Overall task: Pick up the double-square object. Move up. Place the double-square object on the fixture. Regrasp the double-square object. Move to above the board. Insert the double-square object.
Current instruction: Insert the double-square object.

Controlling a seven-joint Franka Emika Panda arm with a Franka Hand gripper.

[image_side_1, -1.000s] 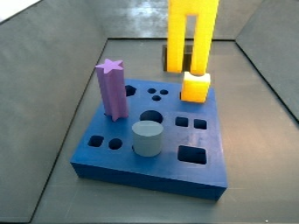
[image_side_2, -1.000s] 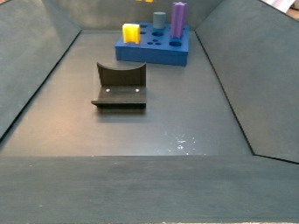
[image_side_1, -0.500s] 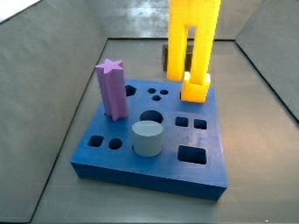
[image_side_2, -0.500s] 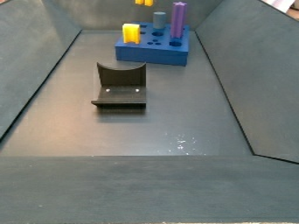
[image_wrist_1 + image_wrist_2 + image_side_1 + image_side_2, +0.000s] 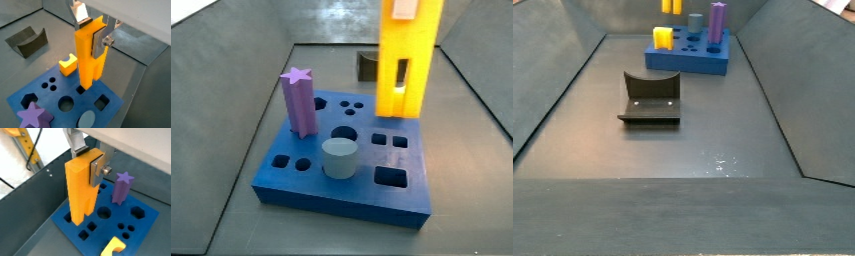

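Both wrist views show the gripper (image 5: 95, 34) clamped on the upright double-square object (image 5: 89, 55) above the board (image 5: 40, 95). A side view cuts off its top (image 5: 408, 60); only another shows the fixture (image 5: 651, 97) clearly.

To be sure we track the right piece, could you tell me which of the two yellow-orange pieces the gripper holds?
The gripper holds the tall double-square object, above the board; the stubby yellow block stands free in the board.
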